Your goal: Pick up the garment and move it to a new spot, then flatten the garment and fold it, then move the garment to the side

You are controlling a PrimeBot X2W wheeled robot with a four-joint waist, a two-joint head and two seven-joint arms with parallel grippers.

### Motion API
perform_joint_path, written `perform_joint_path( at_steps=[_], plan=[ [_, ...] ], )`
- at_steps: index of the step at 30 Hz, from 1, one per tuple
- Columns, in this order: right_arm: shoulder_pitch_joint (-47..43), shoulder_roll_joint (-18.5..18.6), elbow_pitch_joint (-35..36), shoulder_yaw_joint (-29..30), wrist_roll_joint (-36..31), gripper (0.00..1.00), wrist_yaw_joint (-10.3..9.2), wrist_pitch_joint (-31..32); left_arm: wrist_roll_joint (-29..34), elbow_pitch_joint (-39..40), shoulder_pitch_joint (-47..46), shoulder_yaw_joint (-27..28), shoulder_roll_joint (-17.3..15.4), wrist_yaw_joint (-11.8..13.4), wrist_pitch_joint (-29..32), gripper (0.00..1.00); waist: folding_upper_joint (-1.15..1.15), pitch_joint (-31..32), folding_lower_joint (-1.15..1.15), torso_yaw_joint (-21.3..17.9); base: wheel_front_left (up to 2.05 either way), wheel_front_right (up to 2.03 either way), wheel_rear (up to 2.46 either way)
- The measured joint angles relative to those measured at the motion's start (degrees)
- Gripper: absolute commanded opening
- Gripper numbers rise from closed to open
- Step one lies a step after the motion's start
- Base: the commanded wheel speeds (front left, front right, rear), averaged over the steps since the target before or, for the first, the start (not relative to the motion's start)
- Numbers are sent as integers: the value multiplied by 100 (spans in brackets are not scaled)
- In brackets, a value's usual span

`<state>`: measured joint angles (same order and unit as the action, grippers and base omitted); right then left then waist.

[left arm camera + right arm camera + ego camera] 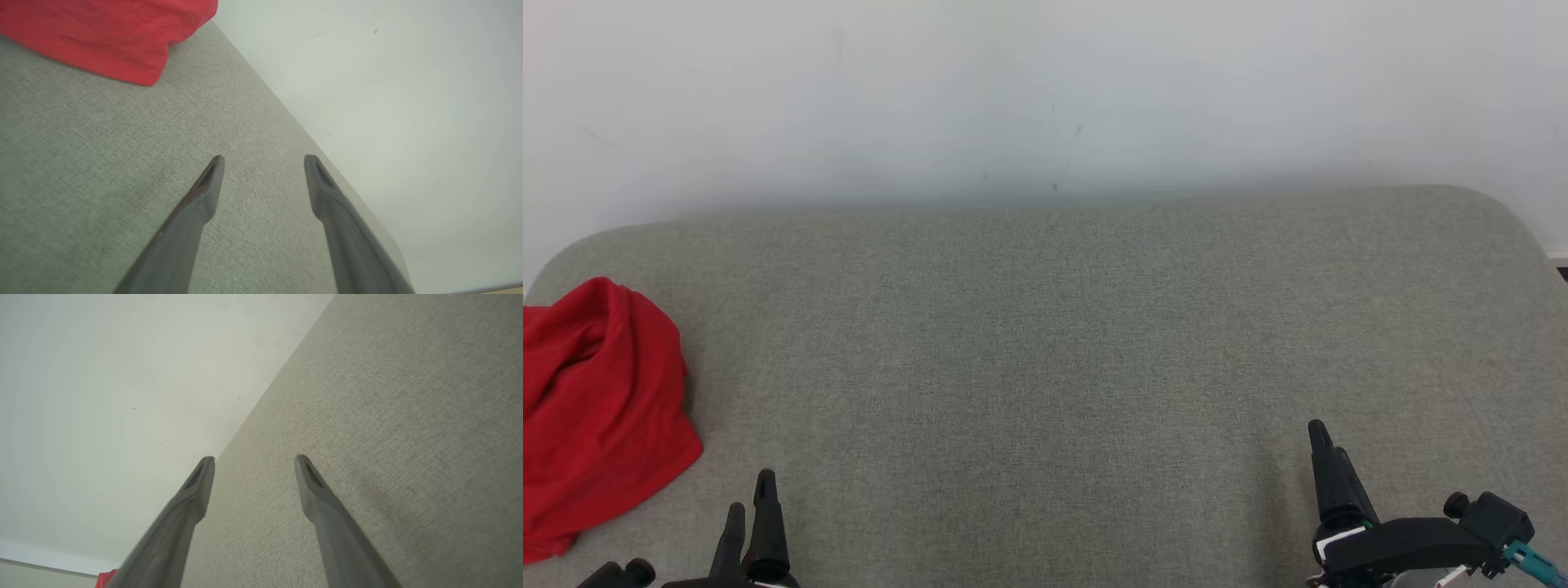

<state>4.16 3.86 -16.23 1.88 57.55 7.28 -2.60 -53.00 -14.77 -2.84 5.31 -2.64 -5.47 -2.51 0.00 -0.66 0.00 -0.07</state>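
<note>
Garment [600, 408]: red, crumpled in loose heap, at far left end of grey fabric-covered worktop [1045, 327]; left part cut off by head-view edge.
Left gripper [264, 160]: fingers spread apart, nothing between them; low at near left, close to garment's right side, not touching.
Right gripper [254, 458]: fingers spread apart, nothing held; at near right of worktop, well apart from garment.
White wall [1045, 98]: behind worktop's far edge.
</note>
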Motion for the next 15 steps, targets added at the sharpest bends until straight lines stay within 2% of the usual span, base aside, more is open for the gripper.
perform_joint_path(
  at_steps=[15],
  plan=[
    [38, 0, -126, -171, -1126, 100, 1, -282, 1234, 107, 49, -109, -47, 194, -294, 100, 0, -30, 0, -18, 0, 0, 0]
  ],
)
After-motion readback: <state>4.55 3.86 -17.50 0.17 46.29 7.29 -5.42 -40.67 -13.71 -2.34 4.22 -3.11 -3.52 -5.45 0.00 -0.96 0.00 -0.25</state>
